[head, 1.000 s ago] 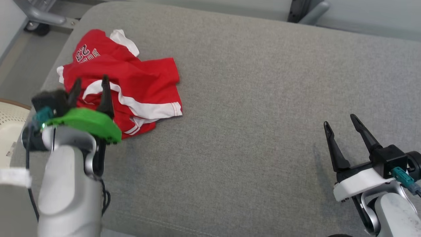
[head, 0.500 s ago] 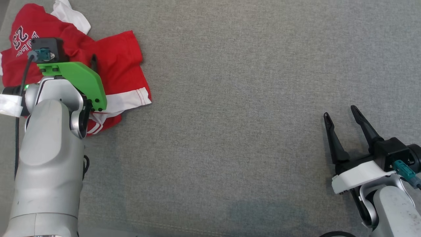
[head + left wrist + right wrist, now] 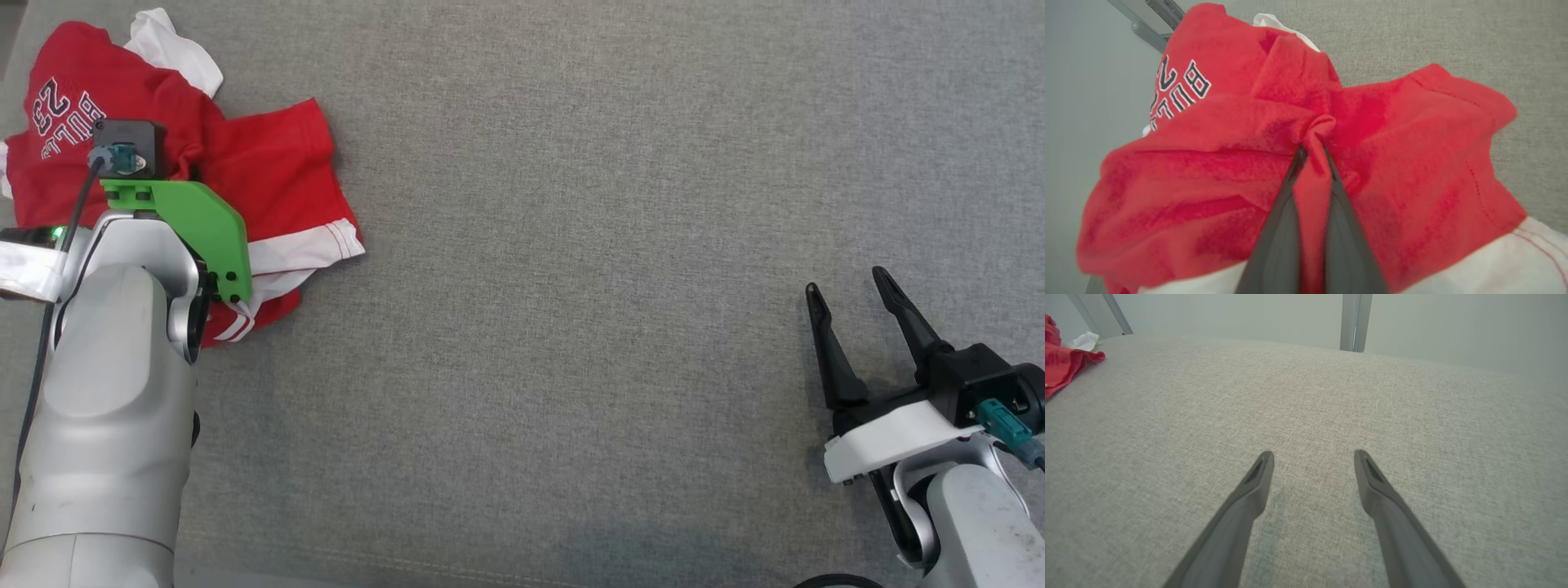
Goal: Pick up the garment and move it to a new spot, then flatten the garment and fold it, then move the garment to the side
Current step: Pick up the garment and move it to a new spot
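Looking down from the head cam, the red jersey lies crumpled on the grey cushion, well left of the right claw, which is released. Left wrist cam: left claw clenched on a pinched fold of it. Right wrist cam: jersey far off to the fingers' upper left.

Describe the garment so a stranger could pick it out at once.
On the broad grey fabric surface, look to the far left. The garment lies crumpled there, a fold pinched in the left gripper. It is bright red with white trim and a printed 23, unlike the plain grey around it.
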You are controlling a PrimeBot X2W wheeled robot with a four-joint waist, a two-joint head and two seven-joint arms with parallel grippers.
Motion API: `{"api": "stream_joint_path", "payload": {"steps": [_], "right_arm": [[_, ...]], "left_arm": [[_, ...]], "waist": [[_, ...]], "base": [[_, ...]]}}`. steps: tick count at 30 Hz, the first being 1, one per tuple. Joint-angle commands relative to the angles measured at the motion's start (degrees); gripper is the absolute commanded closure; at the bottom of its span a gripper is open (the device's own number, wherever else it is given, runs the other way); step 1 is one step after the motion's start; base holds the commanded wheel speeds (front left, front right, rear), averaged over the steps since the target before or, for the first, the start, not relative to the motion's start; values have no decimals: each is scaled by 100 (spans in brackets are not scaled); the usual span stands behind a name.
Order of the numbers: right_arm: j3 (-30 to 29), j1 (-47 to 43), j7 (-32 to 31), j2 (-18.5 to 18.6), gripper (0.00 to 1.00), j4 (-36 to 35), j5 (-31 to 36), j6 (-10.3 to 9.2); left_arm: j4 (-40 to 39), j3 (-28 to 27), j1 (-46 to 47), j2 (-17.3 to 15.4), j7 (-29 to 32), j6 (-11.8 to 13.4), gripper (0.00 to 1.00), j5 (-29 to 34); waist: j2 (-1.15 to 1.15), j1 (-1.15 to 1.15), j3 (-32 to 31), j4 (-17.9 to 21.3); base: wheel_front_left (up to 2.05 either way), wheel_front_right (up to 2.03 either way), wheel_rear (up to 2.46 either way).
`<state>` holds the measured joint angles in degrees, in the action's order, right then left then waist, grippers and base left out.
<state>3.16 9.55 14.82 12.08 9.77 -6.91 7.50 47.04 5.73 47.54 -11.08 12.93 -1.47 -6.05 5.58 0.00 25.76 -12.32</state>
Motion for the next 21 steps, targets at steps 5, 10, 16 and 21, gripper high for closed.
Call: {"api": "stream_joint_path", "payload": {"steps": [5, 10, 16, 21], "right_arm": [[-30, -165, 36, -42, 0, 66, -50, -2], [-19, -289, 36, -141, 0, 137, -64, -2], [14, -425, 36, -238, 0, 195, -100, -2], [18, -515, 36, -316, 0, 211, -123, -2]], "left_arm": [[-98, -12, 2, -89, -236, 96, 100, -7], [-303, -168, 4, -188, -426, 278, 100, -119], [-716, -516, 62, -224, -651, 497, 100, -407], [-1157, -513, 136, -257, -714, 511, 100, -456]], "waist": [[0, 0, -205, -15], [0, 0, -439, -9], [0, 0, -730, 33], [0, 0, -978, 183]], "base": [[0, 0, 0], [0, 0, 0], [0, 0, 0], [0, 0, 0]]}}
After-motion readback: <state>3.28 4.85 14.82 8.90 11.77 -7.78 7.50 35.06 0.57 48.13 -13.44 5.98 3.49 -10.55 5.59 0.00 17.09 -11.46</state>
